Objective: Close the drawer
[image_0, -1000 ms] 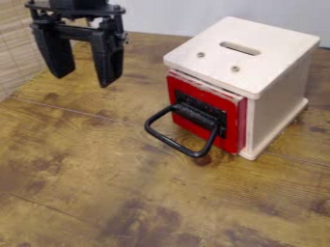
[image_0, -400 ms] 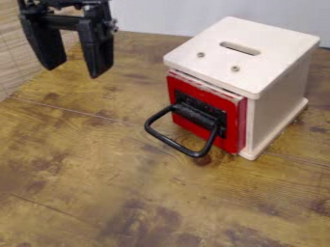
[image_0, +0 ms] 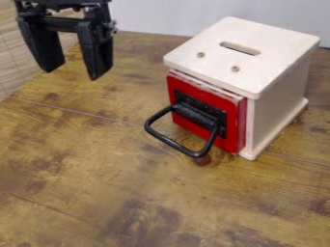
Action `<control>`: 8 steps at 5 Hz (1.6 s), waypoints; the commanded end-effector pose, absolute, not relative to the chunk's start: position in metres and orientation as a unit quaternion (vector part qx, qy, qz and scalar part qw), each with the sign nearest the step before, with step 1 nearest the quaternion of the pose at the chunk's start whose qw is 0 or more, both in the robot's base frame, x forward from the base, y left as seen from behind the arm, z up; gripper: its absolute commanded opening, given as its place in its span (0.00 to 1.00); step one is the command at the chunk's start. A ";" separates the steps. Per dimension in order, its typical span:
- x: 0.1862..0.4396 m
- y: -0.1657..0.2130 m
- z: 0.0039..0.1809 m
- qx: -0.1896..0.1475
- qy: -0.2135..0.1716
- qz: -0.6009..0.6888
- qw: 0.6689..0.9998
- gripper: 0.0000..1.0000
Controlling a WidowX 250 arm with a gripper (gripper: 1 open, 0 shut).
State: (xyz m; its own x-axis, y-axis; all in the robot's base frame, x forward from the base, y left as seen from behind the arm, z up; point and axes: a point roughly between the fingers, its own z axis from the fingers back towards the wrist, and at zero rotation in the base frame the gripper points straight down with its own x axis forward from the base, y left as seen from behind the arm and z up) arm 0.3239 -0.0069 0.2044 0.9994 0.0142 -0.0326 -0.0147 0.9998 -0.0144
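Red front on the drawer (image_0: 233,133), set into the near face of the cream-white cabinet (image_0: 253,56), right side of the scene. A black plate (image_0: 196,108) sits in the middle of the red. Black loop handle (image_0: 177,143) juts out from it toward the near left, its bar curving round over the wood-brown worktop (image_0: 96,183). Drawer looks pushed in, or nearly so: the red face lies close to the cabinet's front edge, under the overhang of the top. Whether a thin gap remains, cannot tell. Pale interior hidden from this angle.

Cabinet top: one long slot toward the far side, two small round metallic fittings nearer the front edge. Right-hand side wall plain and pale, running back to the far right. Cabinet upright, turned at an angle, standing on the worktop.

Pincer (image_0: 72,60) at the far left, black, pointing down, cut off by the upper edge of the view. Two dark fingers spread wide, a clear gap between them, nothing held. Well apart from both handle and drawer, no contact with either.

Worktop: brown wood grain with darker patches and fine seams. Woven tan mat (image_0: 15,58) along the far left edge, beside the pincer. Pale wall (image_0: 161,14) behind, beyond the far edge.
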 end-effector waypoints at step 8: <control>0.320 -0.006 0.227 0.000 -0.040 0.008 0.999 1.00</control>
State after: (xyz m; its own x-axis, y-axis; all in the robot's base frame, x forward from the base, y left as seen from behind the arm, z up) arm 0.3245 -0.0127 0.2072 0.9999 0.0000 0.0154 -0.0001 1.0000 0.0009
